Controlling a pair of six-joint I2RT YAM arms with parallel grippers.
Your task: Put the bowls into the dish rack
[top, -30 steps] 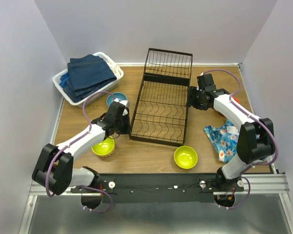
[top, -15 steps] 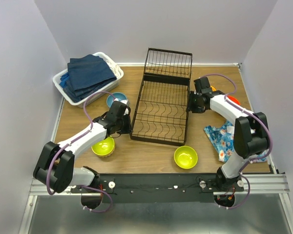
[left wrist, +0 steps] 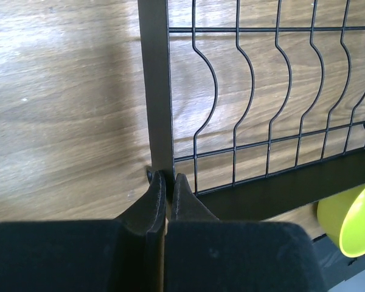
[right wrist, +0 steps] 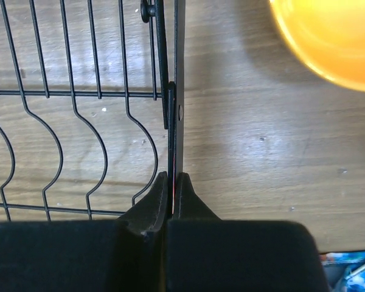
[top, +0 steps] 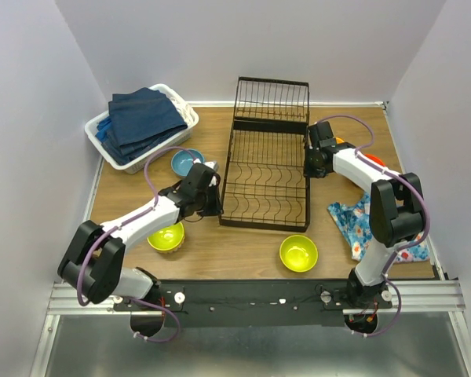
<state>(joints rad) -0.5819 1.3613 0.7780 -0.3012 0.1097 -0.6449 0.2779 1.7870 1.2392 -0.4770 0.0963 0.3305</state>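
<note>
The black wire dish rack (top: 268,126) lies mid-table. My left gripper (top: 217,201) is shut on the frame bar at its near left corner; the left wrist view shows the jaws (left wrist: 168,177) pinching the dish rack (left wrist: 154,91). My right gripper (top: 308,162) is shut on the right side rim, seen in the right wrist view (right wrist: 172,177) clamping the dish rack (right wrist: 177,73). Bowls stand outside it: a lime-yellow bowl (top: 166,236), a second lime-yellow bowl (top: 298,253), a blue bowl (top: 186,162), and an orange-yellow bowl (right wrist: 328,36) beside the right arm.
A white basket (top: 187,109) of navy towels (top: 141,118) stands at the back left. A floral blue cloth (top: 359,222) lies at the right under the right arm. A red-orange bowl (top: 376,162) peeks out behind that arm. Walls close in on three sides.
My right gripper has shut on the rack's right rim. The rack's near end has swung to the right, and my left arm has moved right with it.
</note>
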